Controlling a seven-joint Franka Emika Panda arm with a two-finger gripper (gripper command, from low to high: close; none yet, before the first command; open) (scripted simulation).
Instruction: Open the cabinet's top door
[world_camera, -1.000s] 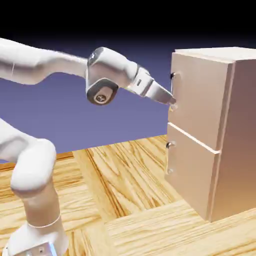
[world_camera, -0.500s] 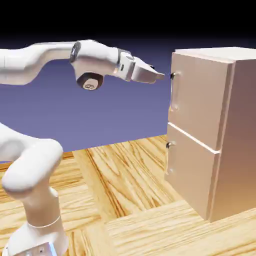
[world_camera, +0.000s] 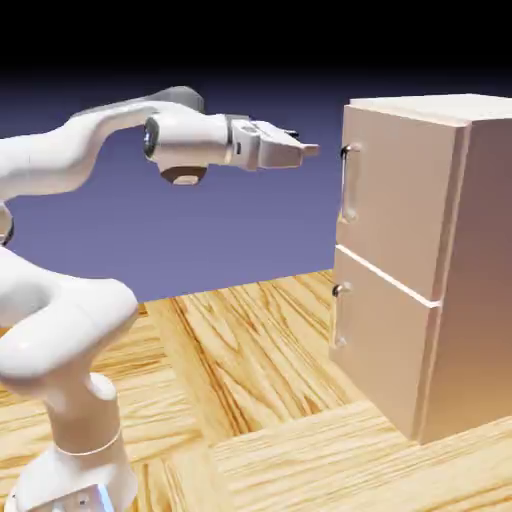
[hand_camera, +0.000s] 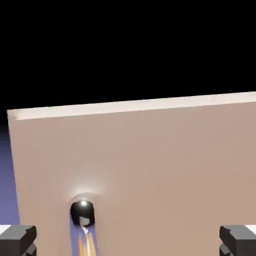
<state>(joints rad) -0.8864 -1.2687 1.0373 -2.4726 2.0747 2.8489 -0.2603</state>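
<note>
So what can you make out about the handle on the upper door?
The upper door's handle is a slim vertical bar, shiny like polished metal, with a dark, glossy rounded top end. It's mounted near the door's edge at the exterior view's left, standing off the closed beige panel. Nothing grips it: the open end effector hovers short of it, level with its top.

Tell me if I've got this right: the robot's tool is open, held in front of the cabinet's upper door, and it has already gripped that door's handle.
Not quite: the handle isn't gripped. The exterior view shows a gap between the tool and the handle. The rest holds: the tool is open, in front of the cabinet's upper door.
</note>
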